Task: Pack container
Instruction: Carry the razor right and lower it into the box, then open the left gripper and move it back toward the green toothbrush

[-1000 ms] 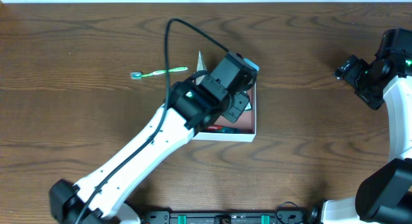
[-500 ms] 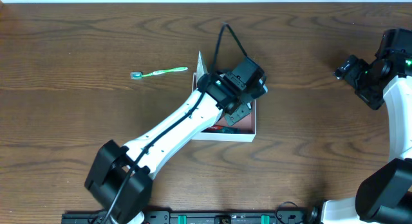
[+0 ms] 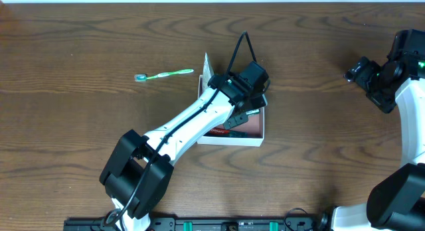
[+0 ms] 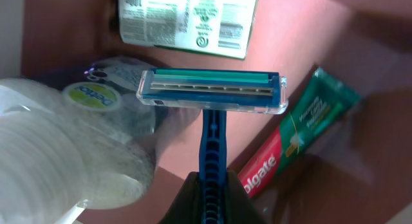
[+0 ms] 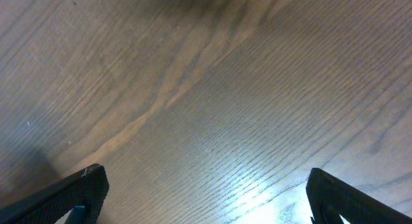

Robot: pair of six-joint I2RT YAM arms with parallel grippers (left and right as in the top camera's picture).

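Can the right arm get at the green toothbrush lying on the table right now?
Probably not easily. The open right gripper hangs far to the right, and the green toothbrush lies left of the white cardboard box, with the left arm reaching over that box between them.

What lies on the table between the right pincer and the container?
Nothing: the overhead view shows only bare wooden table between right pincer and container.
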